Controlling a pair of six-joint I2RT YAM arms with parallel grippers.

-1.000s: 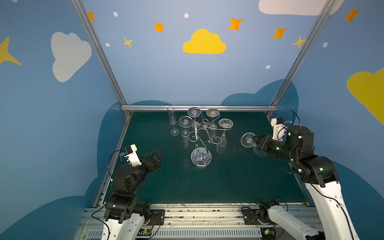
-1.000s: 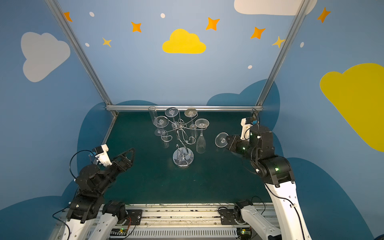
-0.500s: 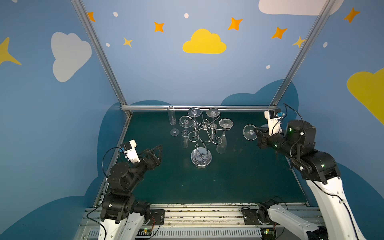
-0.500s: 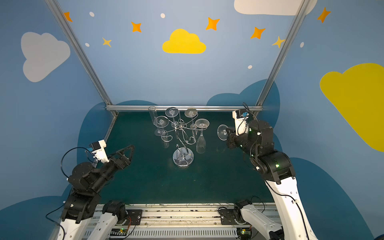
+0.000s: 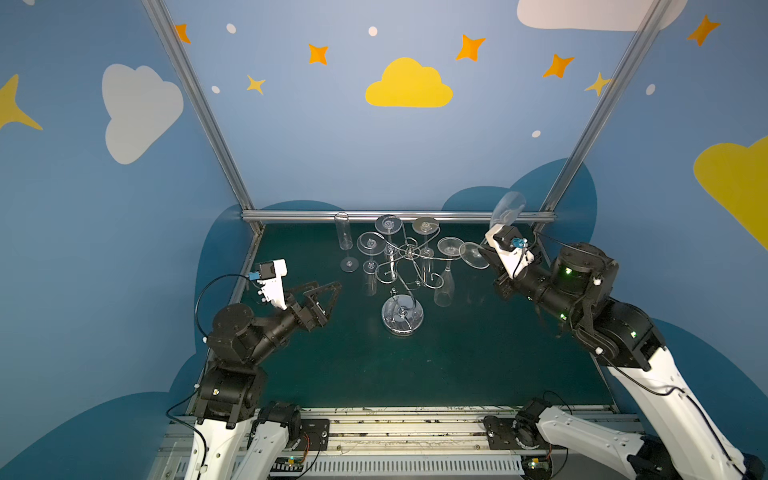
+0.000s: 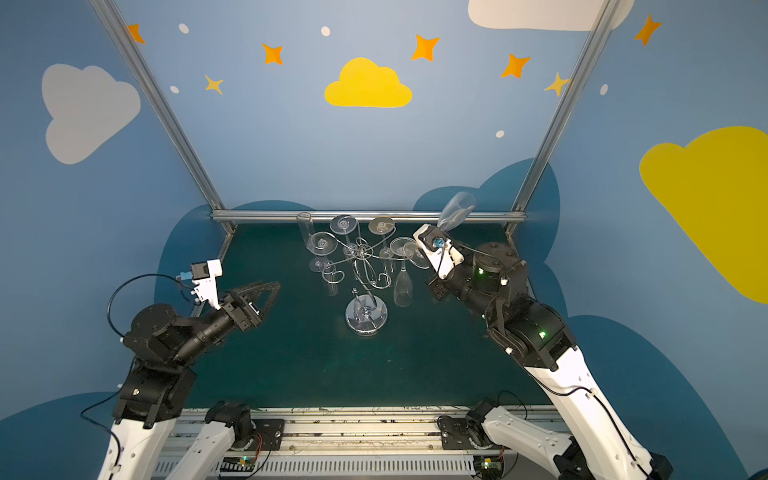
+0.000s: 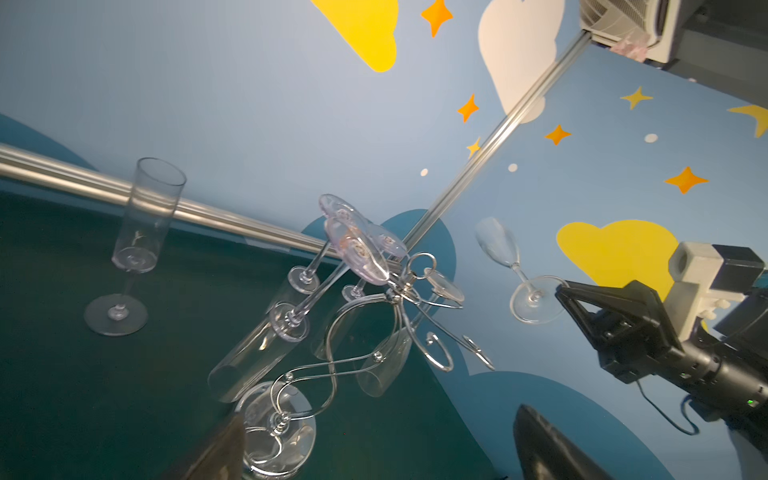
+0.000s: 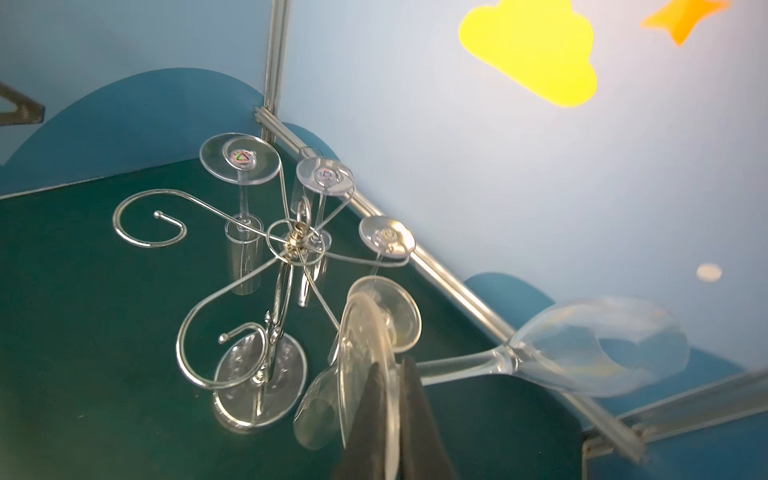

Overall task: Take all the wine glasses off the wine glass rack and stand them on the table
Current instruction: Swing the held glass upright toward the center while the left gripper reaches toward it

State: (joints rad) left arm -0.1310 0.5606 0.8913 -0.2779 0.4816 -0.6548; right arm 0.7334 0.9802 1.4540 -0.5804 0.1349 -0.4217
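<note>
The wine glass rack (image 5: 409, 251) (image 6: 363, 251) (image 8: 297, 241) (image 7: 399, 291) is a silver wire stand on a round shiny base (image 5: 402, 318), mid-table. My right gripper (image 8: 390, 374) (image 5: 484, 255) is shut on the foot disc of a clear wine glass (image 8: 602, 345) (image 5: 508, 208) (image 6: 457, 210) (image 7: 498, 245). The glass hangs in the air to the right of the rack, off its arms, bowl tilted up toward the back wall. Its foot (image 5: 473, 255) is close to the nearest hanging glass. My left gripper (image 5: 328, 291) (image 6: 270, 291) (image 7: 374, 457) is open and empty, left of the rack.
Several clear flutes (image 5: 444, 286) (image 8: 239, 160) hang upside down from the rack's arms. One flute (image 5: 343, 237) (image 7: 141, 232) stands upright behind the rack on the left. A metal rail (image 5: 395, 216) bounds the back of the green table (image 5: 457, 353), with blue walls all round.
My right gripper has carried the wine glass back and toward the rack while turning it, so the bowl now points up. My left arm has shifted slightly, still open.
</note>
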